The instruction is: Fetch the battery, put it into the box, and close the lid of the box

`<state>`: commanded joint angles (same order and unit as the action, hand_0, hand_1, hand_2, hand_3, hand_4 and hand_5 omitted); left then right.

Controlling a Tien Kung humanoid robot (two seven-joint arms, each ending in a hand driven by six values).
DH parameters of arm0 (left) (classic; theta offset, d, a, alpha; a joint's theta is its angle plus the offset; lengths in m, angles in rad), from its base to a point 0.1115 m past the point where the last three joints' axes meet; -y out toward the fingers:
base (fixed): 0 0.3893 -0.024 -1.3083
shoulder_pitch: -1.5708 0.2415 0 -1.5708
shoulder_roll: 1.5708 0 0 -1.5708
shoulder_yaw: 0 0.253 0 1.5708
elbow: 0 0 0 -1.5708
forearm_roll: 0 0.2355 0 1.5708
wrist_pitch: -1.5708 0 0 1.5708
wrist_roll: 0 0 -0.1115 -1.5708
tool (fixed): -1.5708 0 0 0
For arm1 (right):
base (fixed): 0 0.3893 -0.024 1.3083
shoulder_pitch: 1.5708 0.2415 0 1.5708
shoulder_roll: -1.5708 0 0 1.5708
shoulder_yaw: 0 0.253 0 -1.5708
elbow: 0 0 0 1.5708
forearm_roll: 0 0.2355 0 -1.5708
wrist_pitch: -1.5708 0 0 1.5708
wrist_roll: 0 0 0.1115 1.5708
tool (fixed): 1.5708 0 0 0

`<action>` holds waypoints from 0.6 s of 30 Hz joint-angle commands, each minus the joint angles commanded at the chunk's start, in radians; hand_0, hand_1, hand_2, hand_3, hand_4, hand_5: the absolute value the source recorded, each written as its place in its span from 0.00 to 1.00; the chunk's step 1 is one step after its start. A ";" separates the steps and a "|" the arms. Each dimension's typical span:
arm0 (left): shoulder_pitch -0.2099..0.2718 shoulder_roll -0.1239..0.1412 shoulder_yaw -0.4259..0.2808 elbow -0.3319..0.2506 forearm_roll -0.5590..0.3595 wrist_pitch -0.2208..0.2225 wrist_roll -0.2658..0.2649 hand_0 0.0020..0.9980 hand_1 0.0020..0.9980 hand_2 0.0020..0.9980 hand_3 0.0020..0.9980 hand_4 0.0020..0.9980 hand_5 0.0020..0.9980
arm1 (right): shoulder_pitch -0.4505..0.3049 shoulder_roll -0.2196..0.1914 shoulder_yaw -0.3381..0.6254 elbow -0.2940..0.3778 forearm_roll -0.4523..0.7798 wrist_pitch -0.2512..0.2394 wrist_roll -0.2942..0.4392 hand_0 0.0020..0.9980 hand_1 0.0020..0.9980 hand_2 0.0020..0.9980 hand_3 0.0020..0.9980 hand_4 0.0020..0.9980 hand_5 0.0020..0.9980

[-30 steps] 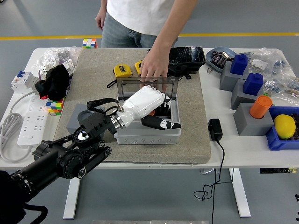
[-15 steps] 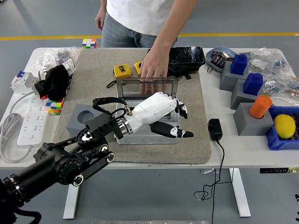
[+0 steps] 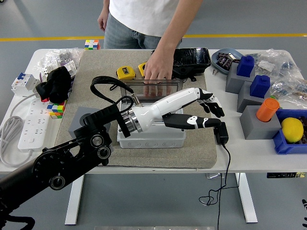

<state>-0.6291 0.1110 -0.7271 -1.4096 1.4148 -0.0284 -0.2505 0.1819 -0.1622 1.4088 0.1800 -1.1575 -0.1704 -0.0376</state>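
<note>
Reaching in from the lower left, the robot's black left arm has carried its white left hand (image 3: 199, 108) rightward within the last second: it was down inside the grey plastic box (image 3: 152, 128) and now hovers past the box's right wall, fingers spread and slack, holding nothing. That suggests the drop is done, though the forearm covers most of the box's interior and no battery can be made out, so whether it lies inside cannot be told. The clear hinged lid (image 3: 149, 89) stands upright at the box's far edge, steadied by a person's hand (image 3: 157, 72) pressing on its top rim from the far side of the white worktop (image 3: 249, 148); closing it is the step left. Room is tight to the right: a black power adapter (image 3: 220, 132) sits just beside the thumb, and grey blocks with blue caps (image 3: 247, 79) stand further on. The tan felt mat (image 3: 96, 81) offers little open space left of the box. The right hand is not in view.
</note>
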 joint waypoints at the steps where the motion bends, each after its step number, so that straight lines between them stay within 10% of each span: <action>1: 0.001 -0.005 -0.016 0.008 -0.012 0.022 -0.012 0.86 0.89 0.83 0.76 1.00 1.00 | -0.001 0.000 0.000 0.000 0.000 0.000 0.000 0.79 0.75 0.75 0.79 1.00 1.00; 10: -0.012 -0.016 -0.155 0.062 0.270 0.207 0.027 1.00 1.00 1.00 0.93 1.00 1.00 | -0.004 0.001 0.000 0.000 -0.004 0.000 -0.004 0.79 0.75 0.75 0.80 1.00 1.00; 18: -0.010 -0.005 -0.222 0.068 0.608 0.014 0.307 1.00 1.00 1.00 1.00 1.00 1.00 | -0.008 0.000 0.005 0.000 -0.011 -0.001 -0.007 0.79 0.75 0.75 0.80 1.00 1.00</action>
<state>-0.6386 0.1057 -0.9491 -1.3417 2.0230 -0.0146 0.0568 0.1735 -0.1625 1.4142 0.1800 -1.1681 -0.1719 -0.0448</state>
